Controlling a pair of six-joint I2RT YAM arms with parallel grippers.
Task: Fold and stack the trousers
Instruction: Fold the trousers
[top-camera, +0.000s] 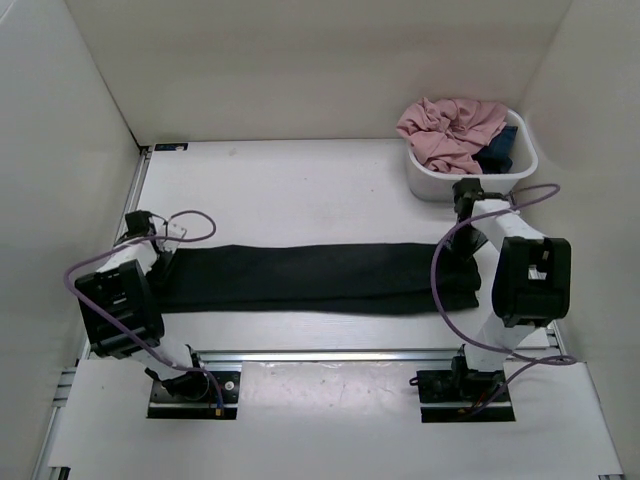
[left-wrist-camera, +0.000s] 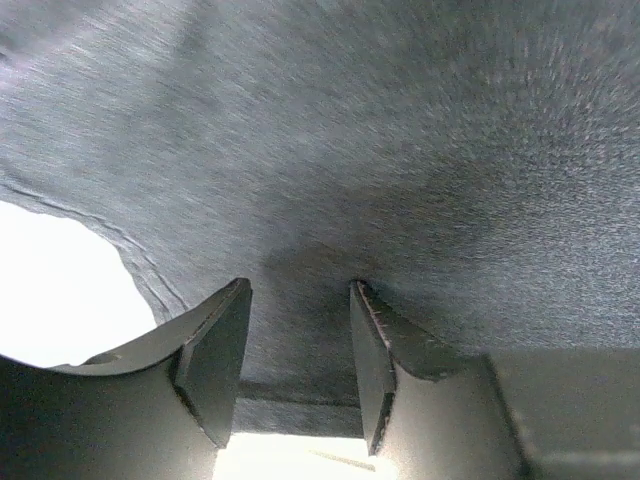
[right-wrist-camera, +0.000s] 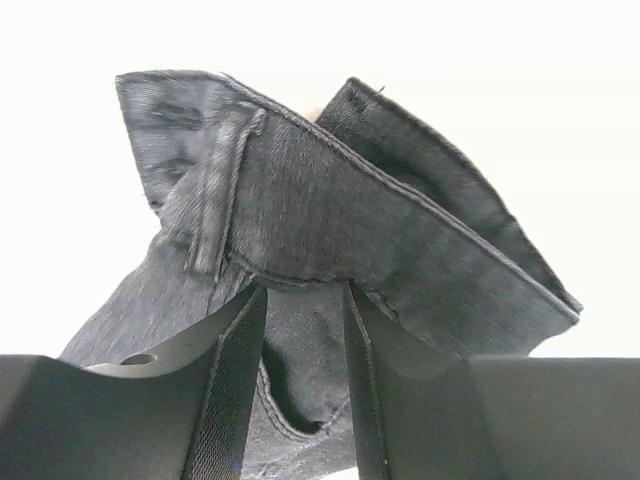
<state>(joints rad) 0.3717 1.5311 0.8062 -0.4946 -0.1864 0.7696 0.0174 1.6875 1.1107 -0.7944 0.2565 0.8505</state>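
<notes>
Left wrist: left tool (left-wrist-camera: 298, 365) part open over the trousers (left-wrist-camera: 400, 150).
Right wrist: right tool (right-wrist-camera: 298, 380) clamped on their stitched end, bunched upward.
Top external: trousers lie in a long strip across the table (top-camera: 300, 190), between both arms.
Risk: a thin pinch could slip or catch one layer, skewing the fold.
Writing: none readable.

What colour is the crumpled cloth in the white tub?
The crumpled cloth is pink; the top external view shows it best.

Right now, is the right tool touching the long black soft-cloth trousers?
Touching. The right wrist view shows the long black cloth trousers bunched up and pinched between both fingers of the right tool.
</notes>
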